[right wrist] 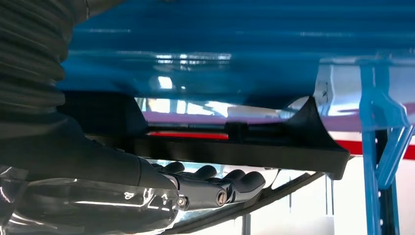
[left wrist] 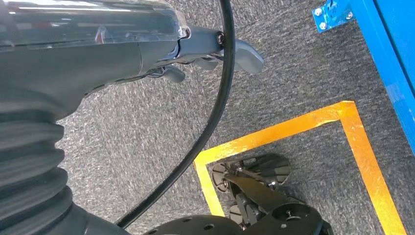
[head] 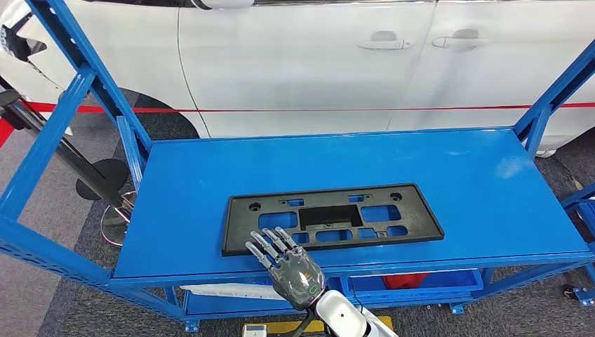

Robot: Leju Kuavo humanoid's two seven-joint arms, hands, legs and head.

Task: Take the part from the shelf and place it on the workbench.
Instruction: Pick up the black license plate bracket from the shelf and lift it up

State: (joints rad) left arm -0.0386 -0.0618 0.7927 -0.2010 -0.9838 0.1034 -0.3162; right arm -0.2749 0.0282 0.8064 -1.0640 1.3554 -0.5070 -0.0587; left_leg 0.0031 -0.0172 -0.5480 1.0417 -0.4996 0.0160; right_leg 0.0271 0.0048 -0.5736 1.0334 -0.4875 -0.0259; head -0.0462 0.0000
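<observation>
Part: the black license-plate frame (head: 332,219) lay flat on the blue shelf (head: 449,175), near its front edge, long side running along that edge. In my right wrist view it showed as a dark bar (right wrist: 254,147) against the blue metal.
Right robot hand: my right robot hand (head: 286,260) reached in from below at the shelf's front edge, fingers spread and stretched over the near left corner of the frame. It gripped nothing. From the wrist camera my dark fingers (right wrist: 230,183) lay just beside the frame's edge; I could not tell whether they touched it.
Left robot hand: my left robot hand (left wrist: 205,51) hung down over grey carpet (left wrist: 147,132), thumb and fingers loosely out, holding nothing.
Floor: orange tape (left wrist: 313,127) marked a corner on the carpet, near a blue foot of the shelf (left wrist: 333,14).
Behind the shelf: a white car (head: 316,63) stood side-on, with a red line (head: 351,109) running across in front of it.
Lower level: something red (head: 403,281) sat in a blue bin below the top board.
</observation>
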